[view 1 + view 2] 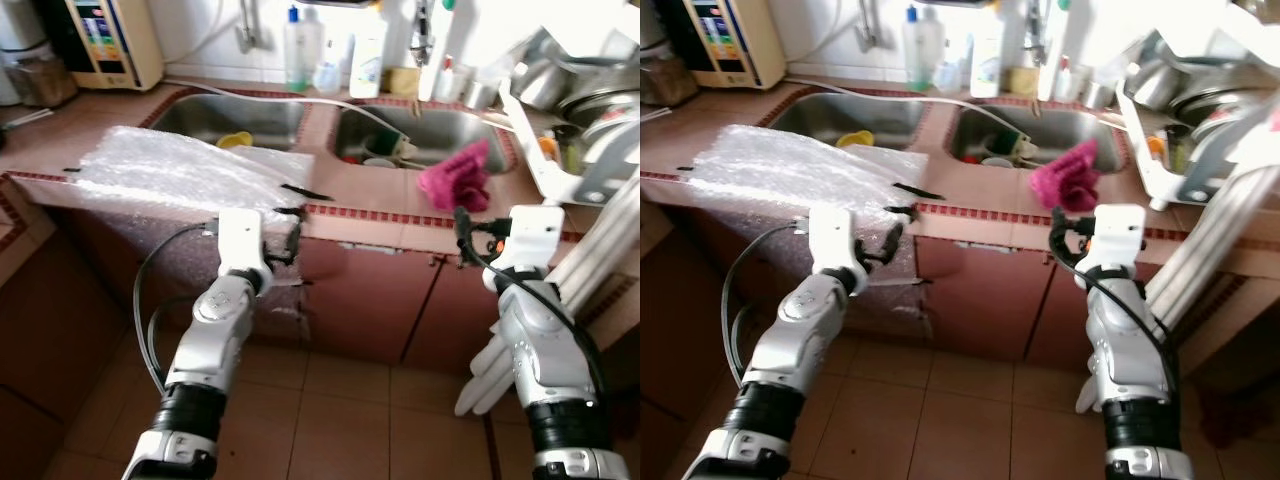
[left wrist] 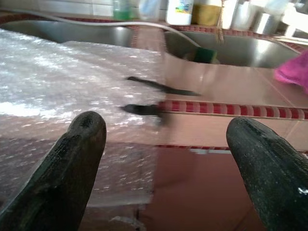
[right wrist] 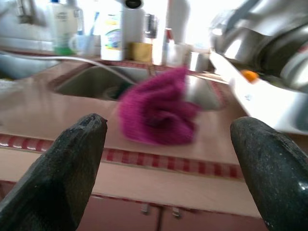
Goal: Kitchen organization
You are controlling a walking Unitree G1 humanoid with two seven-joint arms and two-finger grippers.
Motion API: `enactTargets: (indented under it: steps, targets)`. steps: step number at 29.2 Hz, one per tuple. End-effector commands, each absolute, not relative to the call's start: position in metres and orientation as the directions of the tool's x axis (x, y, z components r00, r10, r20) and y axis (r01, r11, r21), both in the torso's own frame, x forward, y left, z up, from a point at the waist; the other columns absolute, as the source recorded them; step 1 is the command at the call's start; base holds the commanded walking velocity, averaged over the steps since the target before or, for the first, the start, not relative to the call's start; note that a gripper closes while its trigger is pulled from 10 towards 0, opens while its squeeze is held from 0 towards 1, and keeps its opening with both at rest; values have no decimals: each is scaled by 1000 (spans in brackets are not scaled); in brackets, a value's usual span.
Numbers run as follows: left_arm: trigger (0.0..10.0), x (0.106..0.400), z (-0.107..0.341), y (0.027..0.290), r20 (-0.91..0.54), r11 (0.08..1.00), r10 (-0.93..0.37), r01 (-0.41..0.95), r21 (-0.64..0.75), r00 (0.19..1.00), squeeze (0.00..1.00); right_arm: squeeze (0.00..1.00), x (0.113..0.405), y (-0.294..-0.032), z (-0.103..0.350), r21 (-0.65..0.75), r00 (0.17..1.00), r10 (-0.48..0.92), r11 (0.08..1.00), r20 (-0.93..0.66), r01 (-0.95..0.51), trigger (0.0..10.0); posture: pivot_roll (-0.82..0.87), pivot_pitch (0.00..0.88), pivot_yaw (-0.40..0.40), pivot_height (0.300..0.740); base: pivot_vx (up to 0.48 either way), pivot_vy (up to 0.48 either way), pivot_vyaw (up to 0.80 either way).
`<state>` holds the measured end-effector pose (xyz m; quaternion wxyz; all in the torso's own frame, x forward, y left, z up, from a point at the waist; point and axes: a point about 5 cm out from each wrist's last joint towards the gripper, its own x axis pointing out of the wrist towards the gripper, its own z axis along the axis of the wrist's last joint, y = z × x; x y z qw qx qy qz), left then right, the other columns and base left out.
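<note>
A crumpled magenta cloth (image 1: 458, 177) lies on the tiled counter (image 1: 370, 195) in front of the right sink basin. My right gripper (image 3: 171, 122) is open, level with the counter edge just short of the cloth (image 3: 156, 113), with nothing between its fingers. A sheet of bubble wrap (image 1: 180, 170) covers the counter's left part and droops over its front edge. My left gripper (image 2: 166, 124) is open just in front of that edge, by the sheet's right corner. Two thin black strips (image 2: 161, 86) lie where the wrap (image 2: 62, 82) ends.
A double sink: the left basin (image 1: 235, 120) holds a yellow item, the right basin (image 1: 440, 130) holds dishes. Bottles (image 1: 300, 50) line the back wall. A dish rack (image 1: 570, 120) with metal pots stands at the right, a white appliance (image 1: 110, 40) at the far left. Cupboard doors (image 1: 370, 300) sit below the counter.
</note>
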<state>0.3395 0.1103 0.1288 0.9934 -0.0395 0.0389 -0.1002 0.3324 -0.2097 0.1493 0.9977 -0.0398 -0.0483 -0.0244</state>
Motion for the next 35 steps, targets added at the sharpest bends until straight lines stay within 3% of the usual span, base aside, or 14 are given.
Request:
enactTargets:
  steps: [1, 14, 30, 35]
  targets:
    - [10000, 339, 128, 98, -75, 968, -238, 230, -104, 968, 0, 0, 332, -217, 149, -88, 994, -63, 994, 95, 71, 10000, -72, 0, 17, 740, 0, 0, -781]
    - [10000, 343, 125, 102, -100, 970, -215, 200, -141, 971, 0, 0, 331, -219, 144, -98, 995, -64, 993, 81, 72, 10000, -75, 0, 19, 740, 0, 0, -738]
    - [10000, 345, 118, 108, -149, 974, -192, 170, -153, 970, 0, 0, 327, -216, 126, -95, 997, -68, 993, 19, 70, 10000, -73, 0, 22, 740, 0, 0, -25]
    - [10000, 343, 94, 116, -244, 979, -180, 149, -139, 953, 0, 0, 326, -215, 110, -94, 997, -69, 993, -32, 66, 10000, -68, 0, 23, 740, 0, 0, -768]
